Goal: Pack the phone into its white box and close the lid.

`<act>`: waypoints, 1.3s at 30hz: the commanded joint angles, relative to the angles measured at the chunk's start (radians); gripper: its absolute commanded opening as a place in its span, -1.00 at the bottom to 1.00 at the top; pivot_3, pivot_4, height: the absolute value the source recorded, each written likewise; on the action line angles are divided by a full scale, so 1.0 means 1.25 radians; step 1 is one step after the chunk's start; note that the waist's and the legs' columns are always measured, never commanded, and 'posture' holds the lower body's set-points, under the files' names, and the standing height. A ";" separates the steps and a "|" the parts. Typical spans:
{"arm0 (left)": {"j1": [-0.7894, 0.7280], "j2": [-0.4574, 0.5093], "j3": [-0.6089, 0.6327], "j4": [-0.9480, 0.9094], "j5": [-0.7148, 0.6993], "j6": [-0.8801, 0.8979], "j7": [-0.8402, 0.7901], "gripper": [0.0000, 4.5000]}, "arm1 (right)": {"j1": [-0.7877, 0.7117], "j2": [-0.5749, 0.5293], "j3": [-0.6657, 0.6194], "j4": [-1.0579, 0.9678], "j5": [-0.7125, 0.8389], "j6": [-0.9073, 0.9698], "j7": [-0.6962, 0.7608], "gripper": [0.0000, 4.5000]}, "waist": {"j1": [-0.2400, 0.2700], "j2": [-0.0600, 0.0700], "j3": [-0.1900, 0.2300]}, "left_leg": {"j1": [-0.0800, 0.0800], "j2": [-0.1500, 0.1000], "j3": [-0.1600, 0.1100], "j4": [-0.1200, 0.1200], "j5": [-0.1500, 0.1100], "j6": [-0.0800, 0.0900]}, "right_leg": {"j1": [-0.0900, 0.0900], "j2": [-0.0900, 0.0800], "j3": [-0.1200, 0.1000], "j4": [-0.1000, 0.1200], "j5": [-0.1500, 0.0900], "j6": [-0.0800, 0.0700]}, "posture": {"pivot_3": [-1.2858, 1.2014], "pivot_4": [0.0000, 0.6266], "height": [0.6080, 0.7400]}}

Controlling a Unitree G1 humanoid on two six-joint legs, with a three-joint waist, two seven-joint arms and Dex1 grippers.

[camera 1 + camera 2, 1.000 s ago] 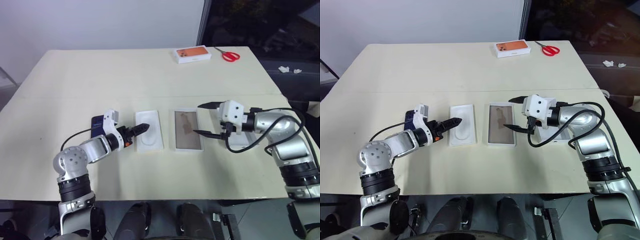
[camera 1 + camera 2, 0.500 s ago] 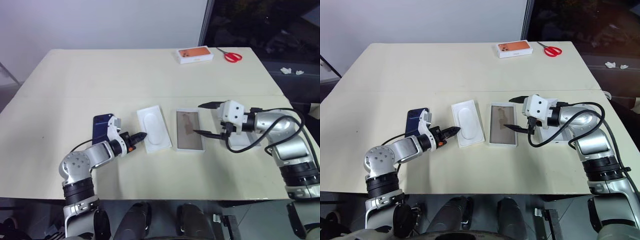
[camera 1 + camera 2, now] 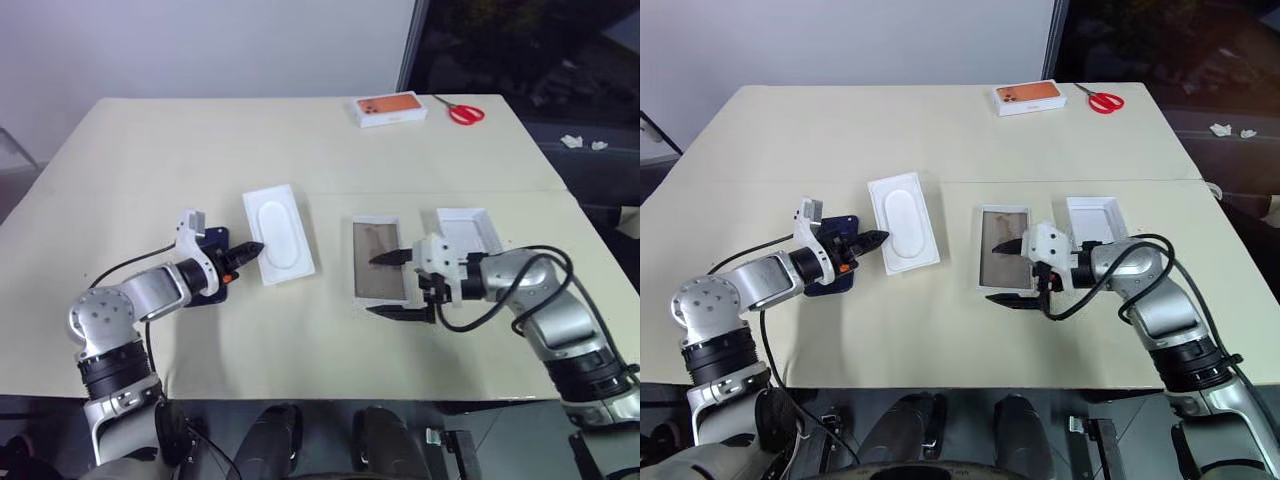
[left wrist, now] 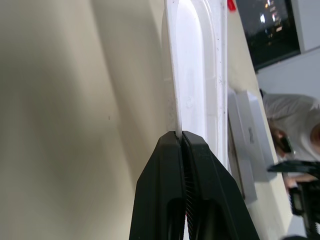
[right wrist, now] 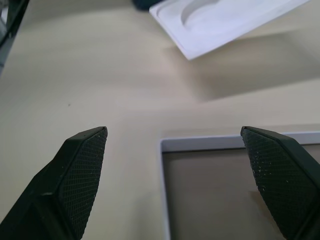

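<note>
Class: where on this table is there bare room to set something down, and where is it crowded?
Bare: the wide stretch between the orange box and white insert, plus the front edge. Crowded: the middle row, with phone, insert, white box and lid.

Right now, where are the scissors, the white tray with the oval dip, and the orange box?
scissors (image 3: 461, 111), left eye view, red handles.
white tray (image 3: 280, 235), left eye view, oval dip.
orange box (image 3: 1025, 96), right eye view, orange top face.
</note>
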 commanded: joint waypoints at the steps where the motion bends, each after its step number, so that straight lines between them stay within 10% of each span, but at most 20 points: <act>1: -0.016 0.006 0.000 -0.032 -0.030 -0.003 -0.003 -1.00 | -0.004 0.005 0.019 0.030 -0.042 -0.039 -0.012 0.59 | 0.000 0.000 0.000 | 0.000 0.000 0.000 0.000 0.000 0.000 | 0.000 0.000 0.000 0.000 0.000 0.000 | 0.03 -0.52 1.00; 8: -0.015 -0.005 -0.002 -0.043 -0.048 -0.008 0.007 -1.00 | -0.005 0.004 0.057 0.094 -0.107 -0.113 -0.004 -0.98 | -0.002 0.000 0.000 | 0.000 0.000 0.000 0.000 0.001 -0.001 | 0.000 0.000 0.000 0.000 0.000 0.000 | 0.03 -0.52 1.00; 23: -0.054 -0.010 -0.006 -0.019 -0.077 -0.045 0.025 -1.00 | -0.117 0.216 0.144 0.122 -0.138 -0.109 -0.055 -0.98 | -0.002 -0.001 0.000 | 0.000 0.000 0.000 0.000 0.001 -0.003 | 0.000 0.000 0.000 0.000 0.000 0.000 | 0.03 -0.52 1.00; 26: -0.046 -0.011 -0.007 -0.023 -0.092 -0.038 0.037 -1.00 | -0.120 0.231 0.161 0.131 -0.145 -0.104 -0.050 -0.61 | -0.003 -0.001 0.000 | 0.000 0.000 0.000 0.000 0.001 -0.002 | 0.000 0.000 0.000 0.000 0.000 0.000 | 0.03 -0.52 1.00; 32: -0.022 -0.011 -0.023 -0.038 -0.106 -0.042 0.046 -1.00 | -0.121 0.211 0.143 0.125 -0.159 -0.127 -0.064 0.74 | -0.005 -0.001 0.000 | 0.000 0.000 0.000 0.000 0.001 -0.002 | -0.001 0.000 0.000 0.000 0.000 0.000 | 0.03 -0.52 1.00; 39: 0.021 -0.011 -0.084 -0.070 -0.108 -0.028 0.036 -1.00 | -0.084 0.072 -0.012 0.020 -0.019 -0.025 0.006 0.74 | 0.000 -0.001 0.001 | 0.000 -0.001 0.000 0.000 0.000 0.000 | 0.000 0.000 0.000 0.000 0.000 0.000 | 0.03 -0.52 1.00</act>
